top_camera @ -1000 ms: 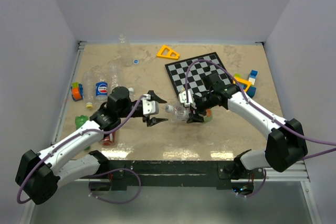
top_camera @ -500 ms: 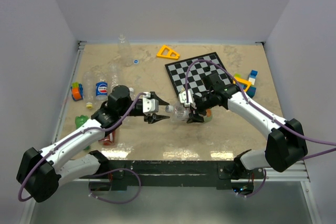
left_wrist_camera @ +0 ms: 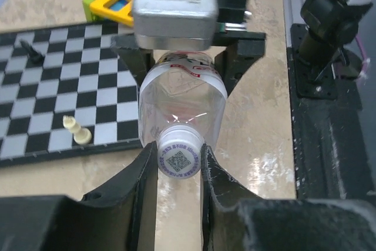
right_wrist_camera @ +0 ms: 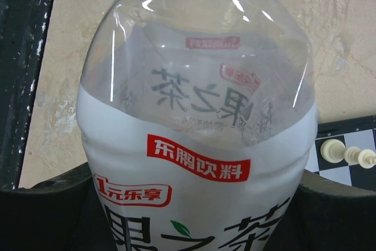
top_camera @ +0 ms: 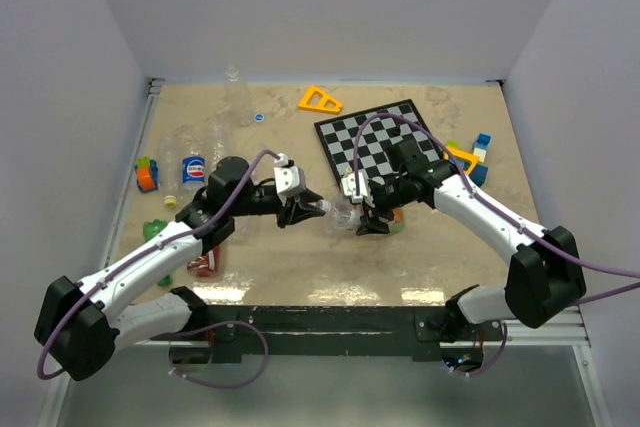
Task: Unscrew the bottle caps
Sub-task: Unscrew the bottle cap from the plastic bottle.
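Bottle cap [left_wrist_camera: 179, 158], white with a printed code, sits pinched between the closed fingers of the left hand [top_camera: 312, 209]. Its bottle [left_wrist_camera: 182, 101] is held sideways over the counter [top_camera: 260, 267], its labelled body clamped in the right hand [top_camera: 364, 212], just beside the chessboard [left_wrist_camera: 35, 104].

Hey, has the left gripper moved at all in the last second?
Yes. The left gripper has turned a little and its jaws have closed on the cap of the bottle that the right gripper holds.
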You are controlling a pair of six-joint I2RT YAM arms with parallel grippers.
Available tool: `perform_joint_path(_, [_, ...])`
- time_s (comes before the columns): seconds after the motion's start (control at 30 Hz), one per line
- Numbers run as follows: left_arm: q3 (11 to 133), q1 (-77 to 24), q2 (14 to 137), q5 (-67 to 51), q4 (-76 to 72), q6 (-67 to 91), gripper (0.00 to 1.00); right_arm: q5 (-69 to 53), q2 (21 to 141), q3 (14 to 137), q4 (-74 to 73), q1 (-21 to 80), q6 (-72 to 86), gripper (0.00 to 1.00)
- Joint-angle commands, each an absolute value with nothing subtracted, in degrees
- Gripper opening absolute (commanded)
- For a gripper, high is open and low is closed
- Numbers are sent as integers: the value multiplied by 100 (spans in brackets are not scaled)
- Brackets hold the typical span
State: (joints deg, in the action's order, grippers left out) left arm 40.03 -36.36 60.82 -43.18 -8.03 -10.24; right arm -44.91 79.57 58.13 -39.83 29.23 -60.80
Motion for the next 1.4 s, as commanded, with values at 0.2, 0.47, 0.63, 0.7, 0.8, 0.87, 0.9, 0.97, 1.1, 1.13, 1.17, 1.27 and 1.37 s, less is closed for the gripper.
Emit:
perform_joint_path(0.2, [5625, -3665, 6803, -1925, 1793, 4049, 0, -4623, 7989, 5862, -3885, 2979, -6135, 9])
perform_joint_path(0.47, [5379, -3691, 6434, -1696, 1345, 4228, 16, -4588, 7945, 5845, -3841, 2979, -6091, 9])
perform_joint_path(0.63, [5344, -3683, 6179, -1644, 1222, 4070, 73, -4588, 7963, 5845, -3850, 2971, -6091, 9])
perform_joint_path(0.7, [5344, -3683, 5934, -1547, 1152, 3930, 83, -4588, 7945, 5845, -3858, 2979, -6091, 9])
perform_joint_path(0.8, [5309, -3674, 5582, -1415, 1108, 3456, 93, -4588, 7945, 5845, -3850, 2979, -6100, 9])
perform_joint_path(0.87, [5274, -3674, 5284, -1232, 1142, 3069, 97, -4588, 7954, 5845, -3867, 2979, -6108, 9])
perform_joint_path(0.9, [5247, -3683, 5160, -1178, 1151, 2841, 99, -4597, 7954, 5845, -3858, 2979, -6108, 9])
perform_joint_path(0.97, [5203, -3683, 4906, -1108, 1169, 2332, 100, -4597, 7937, 5853, -3858, 2979, -6108, 9])
perform_joint_path(1.1, [4967, -3665, 4457, -1037, 933, 1163, 100, -4605, 7954, 5854, -3858, 2979, -6108, 9])
perform_joint_path(1.13, [4835, -3665, 4334, -1063, 784, 925, 100, -4605, 7954, 5854, -3867, 2979, -6108, 9])
perform_joint_path(1.17, [4677, -3665, 4255, -1107, 626, 644, 100, -4605, 7954, 5854, -3867, 2979, -6117, 9])
perform_joint_path(1.27, [4220, -3674, 4070, -1467, 125, 28, 100, -4605, 7937, 5854, -3858, 2979, -6108, 9])
perform_joint_path(1.37, [4008, -3665, 4139, -1836, -211, -605, 100, -4597, 7954, 5854, -3858, 2979, -6100, 9])
